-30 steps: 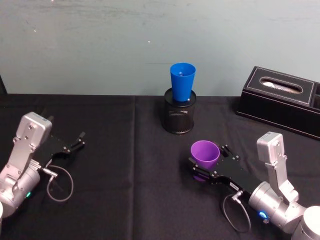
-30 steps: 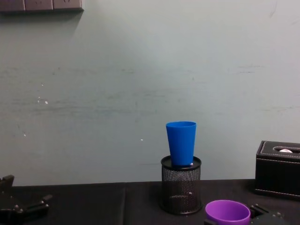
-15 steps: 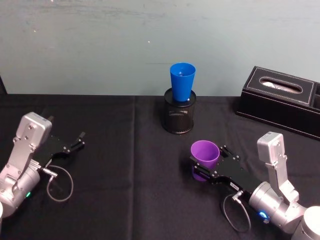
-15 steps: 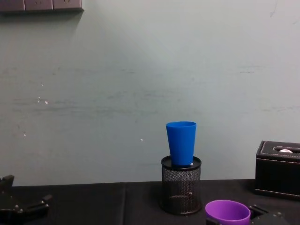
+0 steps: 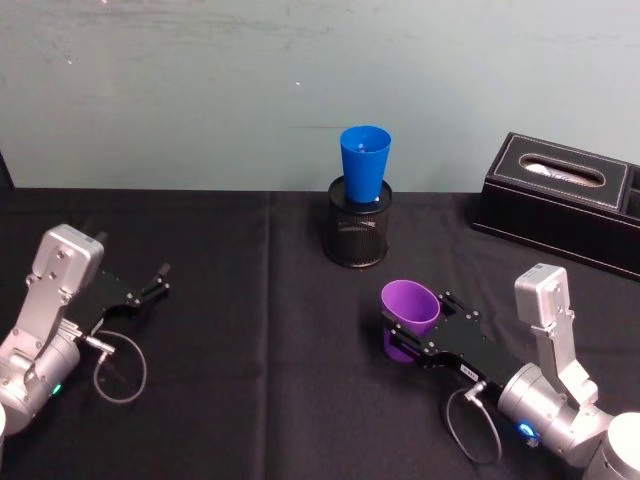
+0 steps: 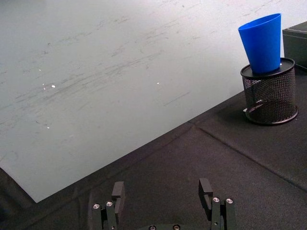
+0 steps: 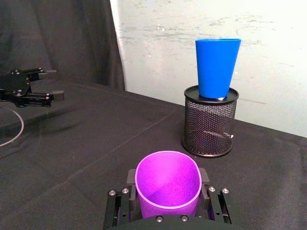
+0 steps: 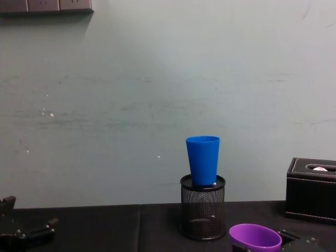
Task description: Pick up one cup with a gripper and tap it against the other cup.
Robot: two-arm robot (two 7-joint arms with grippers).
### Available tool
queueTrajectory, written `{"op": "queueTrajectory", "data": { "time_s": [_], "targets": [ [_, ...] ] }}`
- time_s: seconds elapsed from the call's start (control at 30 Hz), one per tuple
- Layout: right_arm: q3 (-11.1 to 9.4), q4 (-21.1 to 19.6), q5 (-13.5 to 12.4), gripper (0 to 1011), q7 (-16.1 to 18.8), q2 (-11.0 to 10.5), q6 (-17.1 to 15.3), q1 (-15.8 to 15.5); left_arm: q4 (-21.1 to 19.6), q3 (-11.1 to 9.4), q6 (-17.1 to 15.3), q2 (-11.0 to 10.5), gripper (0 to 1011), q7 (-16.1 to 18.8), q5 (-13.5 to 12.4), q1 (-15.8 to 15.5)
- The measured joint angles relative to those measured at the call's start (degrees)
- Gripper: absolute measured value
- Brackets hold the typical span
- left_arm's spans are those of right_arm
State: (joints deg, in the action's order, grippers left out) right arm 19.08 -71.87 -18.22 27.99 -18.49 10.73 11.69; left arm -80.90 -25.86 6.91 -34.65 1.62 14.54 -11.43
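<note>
Right, the right gripper sits low over the front right part of the tabletop, its two fingers clamped on either side of the purple cup, which leans a little with its mouth up. Well apart from it, towards the middle of the back edge, the blue cup stands upright on the upturned black mesh pen holder. Over by the left edge the left gripper rests idle, fingers apart.
</note>
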Motion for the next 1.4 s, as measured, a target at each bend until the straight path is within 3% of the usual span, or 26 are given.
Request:
{"op": "queueTrajectory", "data": {
  "time_s": [1.4],
  "targets": [
    [0.01, 0.0, 0.0, 724, -0.07, 0.0, 0.0, 0.01, 0.0, 0.0, 0.0, 0.0, 1011, 0.0, 0.0, 0.0]
  ]
}}
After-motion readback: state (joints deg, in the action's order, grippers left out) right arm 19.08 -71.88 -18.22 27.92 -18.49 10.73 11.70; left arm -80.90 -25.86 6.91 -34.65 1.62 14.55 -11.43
